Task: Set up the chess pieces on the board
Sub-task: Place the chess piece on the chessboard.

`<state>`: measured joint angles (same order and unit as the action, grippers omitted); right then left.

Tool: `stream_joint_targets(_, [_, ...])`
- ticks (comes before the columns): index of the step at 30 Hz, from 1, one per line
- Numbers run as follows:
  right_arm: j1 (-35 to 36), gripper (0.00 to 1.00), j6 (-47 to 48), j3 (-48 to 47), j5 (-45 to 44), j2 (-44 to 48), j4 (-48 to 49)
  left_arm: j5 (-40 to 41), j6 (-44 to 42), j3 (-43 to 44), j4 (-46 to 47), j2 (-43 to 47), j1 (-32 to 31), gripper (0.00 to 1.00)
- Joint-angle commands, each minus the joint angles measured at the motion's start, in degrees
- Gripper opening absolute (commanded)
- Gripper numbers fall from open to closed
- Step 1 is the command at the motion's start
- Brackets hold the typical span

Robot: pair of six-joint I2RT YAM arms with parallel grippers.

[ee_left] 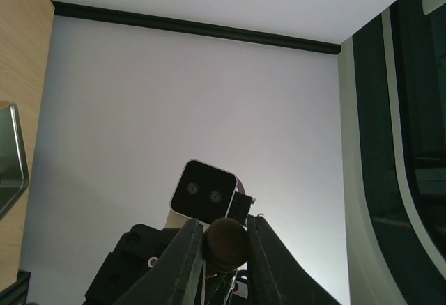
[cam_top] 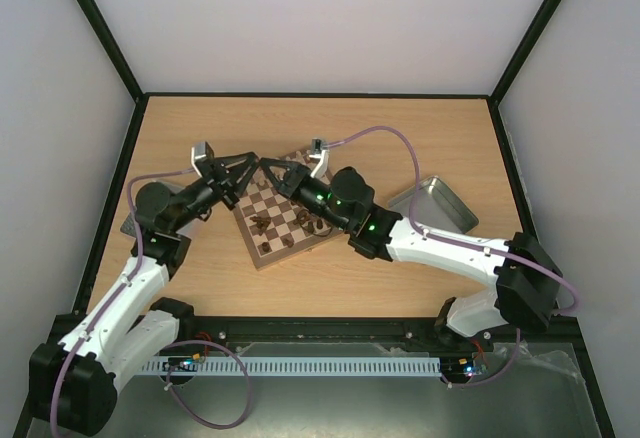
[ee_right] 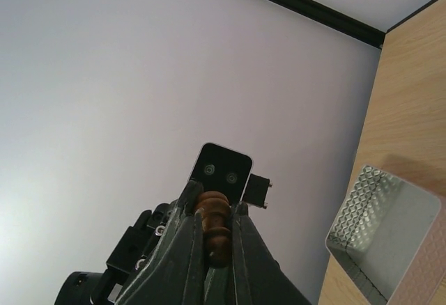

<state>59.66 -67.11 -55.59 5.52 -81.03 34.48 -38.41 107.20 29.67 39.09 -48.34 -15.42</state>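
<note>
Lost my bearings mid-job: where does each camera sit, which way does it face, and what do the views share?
Top external: above and behind the arm bases, looking down at the table, the board and both arms; left gripper and right gripper meet tip to tip.
Left wrist: on the left arm, facing the right wall; its gripper flanks a dark chess piece.
Right wrist: facing the left wall; its gripper flanks the dark chess piece.
Shared: the piece, and the opposite camera: right wrist camera, left wrist camera.
</note>
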Motion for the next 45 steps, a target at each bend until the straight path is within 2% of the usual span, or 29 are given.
stream_joint_targets(1, [0.19, 0.02, 1.24, -2.48, -0.2, 0.01, -1.39, -0.97, -1.63, -1.58, 0.7, 0.1, -0.23, 0.2])
stream_joint_targets(5, [0.19, 0.02, 3.31, -3.21, -1.29, 0.86, -6.79, -0.89, -9.58, -0.52, -5.52, -0.64, -0.09, 0.42])
stream_joint_targets(8, [0.06, 0.02, 8.51, -5.41, -1.07, 0.83, -15.02, -0.14, -22.35, 1.14, -18.65, -0.41, 0.84, 0.55])
stream_joint_targets(10, [-0.21, 0.02, 13.8, -8.79, -0.02, -0.8, -23.6, 2.11, -34.33, 2.51, -28.71, 0.11, 2.34, 0.59])
stream_joint_targets(15, [-1.27, 0.02, 26.09, -16.61, 0.84, -6.06, -44.66, 12.08, -64.37, 7.48, -50.42, -0.82, 10.64, 0.62])
stream_joint_targets(20, [-1.36, 0.02, 35.81, -23.84, -0.34, -12.4, -60.52, 20.62, -78.5, 13.65, -59.64, -1.92, 14.53, 0.63])
stream_joint_targets(25, [-1.17, 0.02, 43.32, -33.0, -3.55, -23.08, -76.57, 25.8, -82.04, 13.88, -61.02, -1.38, 13.31, 0.63])
stream_joint_targets(28, [-0.44, 0.02, 45.25, -36.15, -4.24, -26.7, -81.08, 28.37, -82.02, 11.36, -60.27, 0.11, 12.98, 0.63])
stream_joint_targets(33, [0.65, 0.02, 46.87, -41.04, -1.93, -32.16, -84.6, 30.82, -80.92, 11.09, -60.42, 1.57, 12.96, 0.63])
stream_joint_targets(45, [1.17, 0.02, 46.76, -46.73, 0.68, -41.28, -85.55, 31.25, -79.34, 9.35, -59.92, 3.58, 11.93, 0.64])
